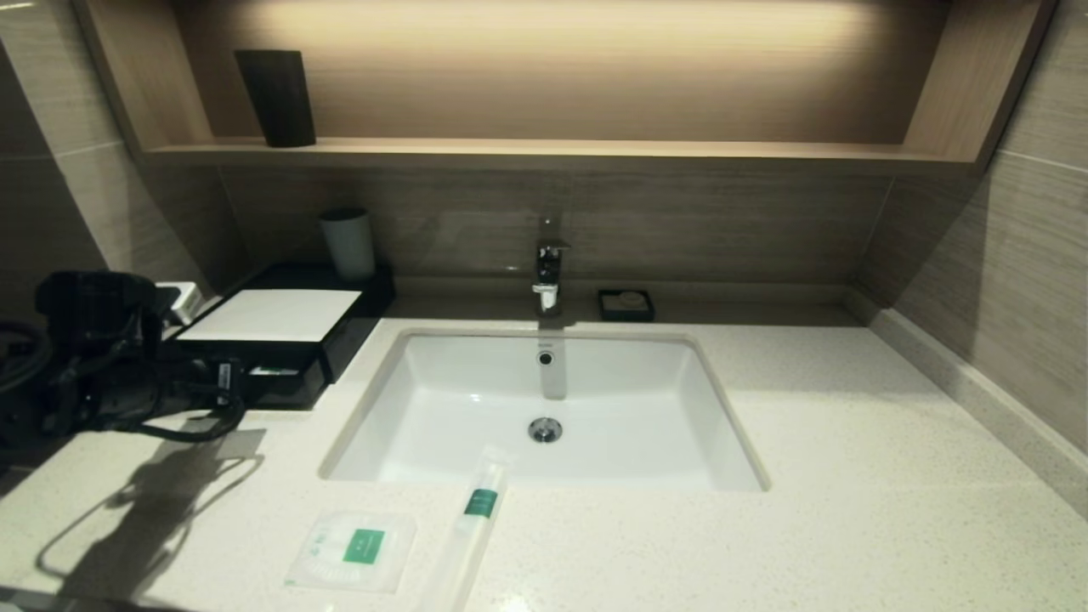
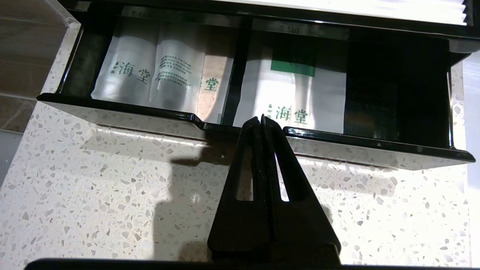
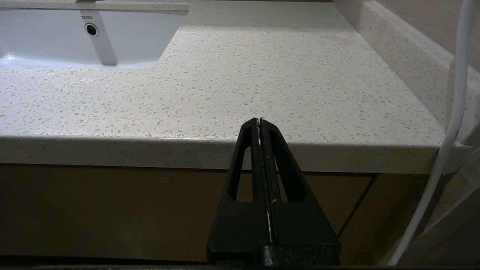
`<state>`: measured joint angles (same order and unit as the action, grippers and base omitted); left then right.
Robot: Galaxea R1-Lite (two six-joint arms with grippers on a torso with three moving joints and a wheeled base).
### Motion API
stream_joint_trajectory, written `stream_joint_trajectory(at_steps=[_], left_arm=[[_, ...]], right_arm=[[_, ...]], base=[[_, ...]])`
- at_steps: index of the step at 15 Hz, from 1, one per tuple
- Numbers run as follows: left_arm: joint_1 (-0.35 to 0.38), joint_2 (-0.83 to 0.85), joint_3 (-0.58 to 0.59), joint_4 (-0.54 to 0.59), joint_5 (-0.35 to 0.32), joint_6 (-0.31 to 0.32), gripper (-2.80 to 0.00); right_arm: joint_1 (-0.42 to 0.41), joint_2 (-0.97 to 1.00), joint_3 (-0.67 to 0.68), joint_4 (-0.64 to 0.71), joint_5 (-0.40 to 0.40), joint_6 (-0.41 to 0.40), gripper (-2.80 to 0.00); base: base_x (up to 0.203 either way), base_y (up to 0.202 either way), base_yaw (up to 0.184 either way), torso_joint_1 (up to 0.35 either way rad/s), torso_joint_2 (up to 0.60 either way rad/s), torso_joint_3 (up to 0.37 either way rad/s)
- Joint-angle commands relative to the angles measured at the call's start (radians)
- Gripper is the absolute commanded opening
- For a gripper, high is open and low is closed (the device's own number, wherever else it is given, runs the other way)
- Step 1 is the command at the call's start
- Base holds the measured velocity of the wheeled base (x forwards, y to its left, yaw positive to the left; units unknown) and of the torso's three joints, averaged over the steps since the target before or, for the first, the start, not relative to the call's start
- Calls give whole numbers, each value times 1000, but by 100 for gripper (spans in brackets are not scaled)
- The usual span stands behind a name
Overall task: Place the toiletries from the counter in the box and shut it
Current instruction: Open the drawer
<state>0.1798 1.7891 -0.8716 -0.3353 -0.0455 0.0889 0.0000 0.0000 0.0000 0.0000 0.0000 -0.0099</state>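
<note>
Cables and the bulk of the left arm fill the left edge of the head view, covering the near left corner of the box (image 1: pixel 280 327) so that the left gripper (image 1: pixel 223 374) shows only as a dark shape at the drawer front. The drawer stands pulled out, yet from the head camera its contents are no more than a pale sliver with a green fleck.

The left wrist view supplies what is hidden there: the left gripper (image 2: pixel 262 120) has its fingers pressed together with nothing between them, the tips just at the drawer's front lip near the divider. Behind the lip lie sealed packets (image 2: pixel 150 71) printed with green characters in one compartment and another packet (image 2: pixel 296 93) with a green label in the next; the far end of the drawer is too dark to read.

Only the head view shows the toiletries left on the counter (image 1: pixel 850 476): the flat square packet (image 1: pixel 353 551) lies near the front edge, and the long slim packet (image 1: pixel 472 531) lies just beside it, one end reaching the basin (image 1: pixel 459 399) rim and the other cut off by the frame.

The right gripper (image 3: pixel 260 122) appears only in its own wrist view, clenched empty, parked in front of the counter edge, off to the side of the basin.
</note>
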Motion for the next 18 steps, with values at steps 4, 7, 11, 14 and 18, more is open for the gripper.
stream_joint_trajectory(at_steps=[4,7,11,14,18], left_arm=[[13,-24,10,29,1,14,-280],[21,-30,17,39,1,28,-280],[26,-72,17,46,-2,23,-280],[26,-85,13,58,-18,20,-280],[24,-52,-16,56,-28,16,-280]], right_arm=[[0,-2,0,0,0,0,-280],[0,-2,0,0,0,1,-280],[0,-2,0,2,0,1,-280],[0,-2,0,0,0,1,-280],[0,-2,0,0,0,0,-280]], base=[[0,0,0,0,0,0],[0,0,0,0,0,0],[0,0,0,0,0,0],[0,0,0,0,0,0],[0,0,0,0,0,0]])
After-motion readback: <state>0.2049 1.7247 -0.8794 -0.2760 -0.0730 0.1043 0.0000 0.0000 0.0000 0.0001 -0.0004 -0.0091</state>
